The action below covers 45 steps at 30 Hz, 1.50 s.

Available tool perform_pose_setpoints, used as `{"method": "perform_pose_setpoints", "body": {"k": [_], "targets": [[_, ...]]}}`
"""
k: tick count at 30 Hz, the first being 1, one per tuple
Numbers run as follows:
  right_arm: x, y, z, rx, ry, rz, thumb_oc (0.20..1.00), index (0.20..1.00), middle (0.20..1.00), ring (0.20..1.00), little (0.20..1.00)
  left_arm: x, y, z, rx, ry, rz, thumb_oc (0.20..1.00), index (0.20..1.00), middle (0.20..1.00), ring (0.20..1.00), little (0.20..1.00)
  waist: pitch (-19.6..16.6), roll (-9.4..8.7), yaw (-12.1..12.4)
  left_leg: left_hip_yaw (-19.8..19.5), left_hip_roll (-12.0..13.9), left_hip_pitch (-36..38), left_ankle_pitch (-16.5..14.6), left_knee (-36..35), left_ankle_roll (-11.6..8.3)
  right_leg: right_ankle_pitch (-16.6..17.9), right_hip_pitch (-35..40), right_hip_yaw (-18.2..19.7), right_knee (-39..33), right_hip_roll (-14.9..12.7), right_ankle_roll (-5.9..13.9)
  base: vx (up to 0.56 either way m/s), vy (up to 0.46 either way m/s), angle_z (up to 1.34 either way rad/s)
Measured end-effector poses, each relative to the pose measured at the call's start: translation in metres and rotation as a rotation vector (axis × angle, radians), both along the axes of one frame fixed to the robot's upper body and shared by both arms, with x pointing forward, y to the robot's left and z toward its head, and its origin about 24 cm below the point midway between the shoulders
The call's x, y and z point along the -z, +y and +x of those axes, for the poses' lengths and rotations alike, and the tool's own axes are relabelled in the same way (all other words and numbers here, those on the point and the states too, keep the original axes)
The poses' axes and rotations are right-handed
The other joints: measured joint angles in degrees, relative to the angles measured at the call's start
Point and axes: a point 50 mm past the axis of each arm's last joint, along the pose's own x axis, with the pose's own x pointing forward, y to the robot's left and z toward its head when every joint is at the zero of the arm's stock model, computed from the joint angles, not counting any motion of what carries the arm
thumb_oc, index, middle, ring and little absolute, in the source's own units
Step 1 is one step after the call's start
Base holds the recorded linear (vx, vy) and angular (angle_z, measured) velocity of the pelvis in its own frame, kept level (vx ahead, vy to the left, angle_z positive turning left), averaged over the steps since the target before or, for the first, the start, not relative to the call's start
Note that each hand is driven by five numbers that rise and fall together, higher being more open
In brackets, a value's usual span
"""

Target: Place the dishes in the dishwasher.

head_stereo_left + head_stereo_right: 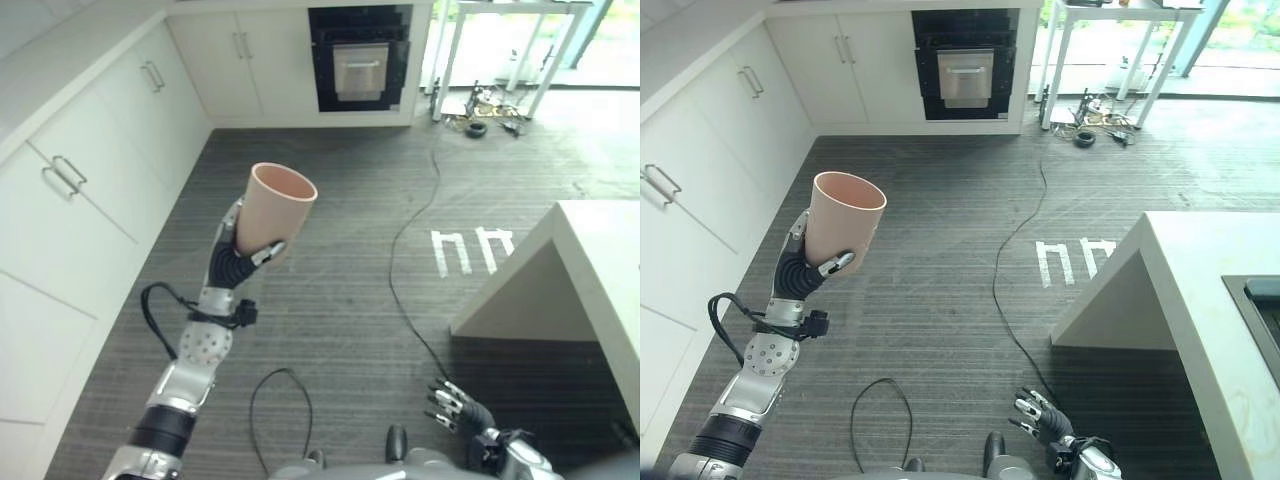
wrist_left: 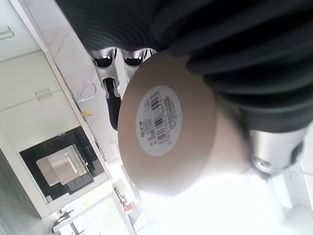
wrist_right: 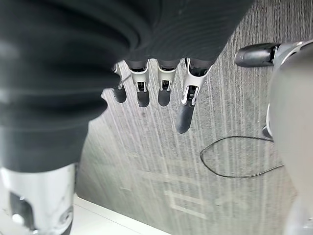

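Left hand (image 1: 243,252) has its fingers and thumb curled round the lower part of a pinkish cup (image 1: 276,210), holding it up in the air over the floor (image 1: 340,290), mouth tilted toward 1 o'clock. Forearm comes up from about 7 o'clock, wrist nearly straight. White cabinets (image 1: 90,180) run along 9 to 11 o'clock, an oven (image 1: 358,62) sits at 12, and a white desk (image 1: 600,260) pokes in at 3.

Right eye view: same deal, with the right hand (image 1: 1042,416) hanging low at 5 o'clock.

Left wrist view: cup's flat base with a sticker (image 2: 161,120) faces the camera, fingers wrapped round the wall.

Right wrist view: right hand's fingers (image 3: 185,115) are straight and loose, holding nothing, pointing at the floor.

Cup looks light, stiff and smooth, so probably a bit slippery; gripping low on the wall seems sensible.
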Motion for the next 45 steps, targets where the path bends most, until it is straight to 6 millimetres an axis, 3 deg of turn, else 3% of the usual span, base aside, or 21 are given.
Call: {"method": "perform_pose_setpoints", "body": {"k": [3,9,17,18,20,22,23,25,29,30,31,33,34,35,37,38,40,41,42,43,45], "targets": [[0.003,-0.006,-0.007,0.012,0.026,-0.014,1.0,1.0,1.0,1.0,1.0,-0.002,-0.004,0.002,0.024,0.006,-0.001,0.2,0.2,0.2,0.2,0.2,0.2,0.77,0.0,2.7,0.8,-0.8,0.5,-0.9,-0.22,-1.1,0.6,-3.3,0.0,0.5,-0.42,-0.03,-0.037,0.62],[0.006,-0.01,-0.013,0.025,0.056,-0.02,1.0,1.0,1.0,1.0,1.0,0.002,-0.006,0.003,0.048,0.049,-0.019,0.2,0.2,0.2,0.2,0.2,0.2,2.15,0.3,2.7,0.4,-1.1,0.5,-1.1,-0.04,-1.5,1.0,-4.3,0.0,-0.1,-0.04,-0.01,0.024,0.13],[0.005,-0.009,-0.012,0.038,0.041,-0.012,1.0,1.0,1.0,1.0,1.0,-0.002,-0.008,0.007,0.073,0.054,-0.045,0.2,0.2,0.2,0.2,0.2,0.1,2.3,0.0,2.2,0.3,-0.6,0.6,-1.0,0.0,-1.5,2.4,-6.2,0.0,-0.3,-0.09,0.0,0.029,0.12],[0.008,-0.004,-0.016,0.041,0.045,0.002,1.0,1.0,1.0,1.0,1.0,-0.001,-0.009,0.007,0.087,0.061,-0.036,0.2,0.2,0.2,0.2,0.2,-2.4,1.16,0.0,1.5,0.2,0.1,0.7,-1.0,0.15,-1.7,3.2,-6.4,0.0,-0.4,0.1,0.0,0.007,0.07],[-0.008,0.001,-0.001,0.087,-0.066,0.022,1.0,1.0,1.0,1.0,1.0,0.003,-0.009,0.004,0.107,0.074,-0.119,0.2,0.2,0.2,0.2,0.2,-2.6,1.5,-0.3,1.2,0.1,-0.2,0.9,-1.0,0.44,-1.7,2.5,-5.7,0.6,-0.3,0.14,-0.01,-0.008,-0.04],[-0.052,0.027,0.049,0.1,-0.365,0.139,1.0,1.0,1.0,1.0,1.0,0.013,-0.024,0.002,0.156,0.109,-0.204,0.2,0.2,0.2,0.2,0.2,-2.7,1.77,-2.8,1.3,0.2,-0.2,1.0,-1.1,0.68,-1.7,2.3,-5.3,1.0,-0.2,0.12,-0.03,-0.041,-0.08],[-0.061,0.035,0.06,0.075,-0.409,0.162,1.0,1.0,1.0,1.0,1.0,0.016,-0.036,0.002,0.194,0.123,-0.223,0.2,0.2,0.2,0.2,0.2,-3.2,2.43,-3.1,1.2,0.2,-0.2,1.1,-1.2,0.68,-1.8,2.3,-5.0,1.1,0.1,0.22,-0.02,-0.091,-0.03],[-0.056,0.037,0.056,0.094,-0.369,0.133,1.0,1.0,1.0,1.0,1.0,0.022,-0.043,0.002,0.202,0.144,-0.249,0.2,0.2,0.2,0.2,0.2,-3.7,3.3,-3.4,0.8,0.4,-0.3,1.2,-1.0,0.51,-2.4,2.2,-4.1,1.3,0.6,0.62,-0.01,-0.119,0.04],[-0.055,0.021,0.056,0.14,-0.338,0.025,1.0,1.0,1.0,1.0,1.0,0.031,-0.04,0.002,0.182,0.185,-0.247,0.2,0.2,0.2,0.2,0.2,-3.7,3.45,-3.7,-0.1,1.7,-1.4,1.5,0.2,0.07,-5.7,-0.1,-2.2,5.9,1.9,-0.95,-0.01,-0.131,0.08],[-0.055,0.02,0.056,0.134,-0.328,0.013,1.0,1.0,1.0,1.0,1.0,0.032,-0.039,0.002,0.18,0.186,-0.246,0.2,0.2,0.2,0.2,0.2,-3.5,3.1,-3.8,-0.6,1.9,-3.0,1.4,2.8,-0.24,-7.8,-2.2,0.8,9.5,2.8,-1.86,-0.03,-0.184,0.33],[-0.055,0.022,0.058,0.113,-0.323,0.01,1.0,1.0,1.0,1.0,1.0,0.03,-0.036,0.002,0.176,0.182,-0.231,0.2,0.2,0.2,0.2,0.2,-2.7,1.12,-3.8,-1.6,0.9,-6.4,1.4,9.0,-0.26,-9.9,-4.7,4.7,13.1,2.1,-3.48,-0.01,-0.152,0.32],[-0.057,0.023,0.062,0.097,-0.326,0.001,1.0,1.0,1.0,1.0,1.0,0.027,-0.031,0.004,0.178,0.172,-0.213,0.2,0.2,0.2,0.2,0.2,-0.8,-2.26,-2.5,-1.9,0.1,-16.8,3.0,27.3,-1.91,-12.6,-7.7,5.7,20.0,0.9,-5.73,0.04,-0.071,0.4],[-0.056,0.022,0.062,0.103,-0.324,-0.002,1.0,1.0,1.0,1.0,1.0,0.025,-0.031,0.005,0.184,0.17,-0.208,0.2,0.2,0.2,0.2,0.2,0.6,-2.83,-3.0,-1.2,0.9,-21.2,3.8,34.9,-2.02,-13.2,-7.0,4.3,20.2,0.4,-6.38,0.13,0.048,0.54],[-0.051,0.021,0.058,0.108,-0.301,-0.005,1.0,1.0,1.0,1.0,1.0,0.027,-0.031,0.005,0.192,0.179,-0.2,0.2,0.2,0.2,0.2,0.2,1.0,-3.77,-2.2,1.3,0.9,-22.4,2.1,33.8,-0.84,-13.6,-6.6,3.7,20.0,0.3,-6.93,0.35,0.168,0.46],[-0.049,0.019,0.06,0.109,-0.291,-0.015,1.0,1.0,1.0,1.0,1.0,0.024,-0.031,0.007,0.202,0.173,-0.19,0.2,0.2,0.2,0.2,0.2,1.6,-2.88,-1.8,4.1,-0.7,-18.4,2.1,13.4,-0.56,-13.2,-3.2,3.1,15.0,2.3,-6.03,0.46,0.21,0.04],[-0.049,0.019,0.062,0.111,-0.292,-0.015,1.0,1.0,1.0,1.0,1.0,0.024,-0.031,0.01,0.198,0.177,-0.187,0.2,0.2,0.2,0.2,0.2,1.8,-2.33,-1.6,3.1,-1.0,-15.3,3.3,0.7,-1.42,-11.7,-0.6,3.0,11.2,3.2,-3.79,0.38,0.16,-0.12],[-0.048,0.02,0.06,0.112,-0.287,-0.014,1.0,1.0,1.0,1.0,1.0,0.025,-0.031,0.012,0.197,0.184,-0.186,0.2,0.2,0.2,0.2,0.2,2.1,-2.3,-1.6,2.4,1.3,-15.4,4.7,-1.5,-1.83,-10.7,1.4,3.1,9.9,4.5,-2.72,0.4,0.185,-0.09],[-0.046,0.017,0.055,0.119,-0.275,-0.019,1.0,1.0,1.0,1.0,1.0,0.027,-0.03,0.011,0.199,0.198,-0.183,0.2,0.2,0.2,0.2,0.2,2.1,-1.97,-1.5,3.6,3.8,-15.8,5.1,-1.1,-2.37,-11.3,3.2,2.9,8.8,5.6,-3.69,0.42,0.248,-0.09],[-0.045,0.016,0.053,0.12,-0.269,-0.023,1.0,1.0,1.0,1.0,1.0,0.027,-0.031,0.011,0.202,0.203,-0.181,0.2,0.2,0.2,0.2,0.2,2.2,-2.43,-1.5,5.1,4.2,-15.8,5.1,-1.0,-2.28,-11.9,3.8,2.8,8.6,5.7,-4.47,0.46,0.34,-0.03],[-0.044,0.012,0.049,0.129,-0.259,-0.03,1.0,1.0,1.0,1.0,1.0,0.028,-0.032,0.012,0.216,0.211,-0.174,0.2,0.2,0.2,0.2,0.2,2.1,-2.16,-1.9,8.2,4.2,-16.0,4.6,0.3,-1.47,-12.5,5.0,2.4,8.2,5.6,-4.67,0.48,0.388,0.07],[-0.044,0.01,0.048,0.127,-0.256,-0.035,1.0,1.0,1.0,1.0,1.0,0.026,-0.032,0.012,0.226,0.215,-0.168,0.2,0.2,0.2,0.2,0.2,2.0,-1.76,-2.4,9.3,1.0,-13.9,4.0,1.3,-0.55,-13.1,7.3,3.8,8.1,5.7,-4.85,0.53,0.474,-0.13]]}}
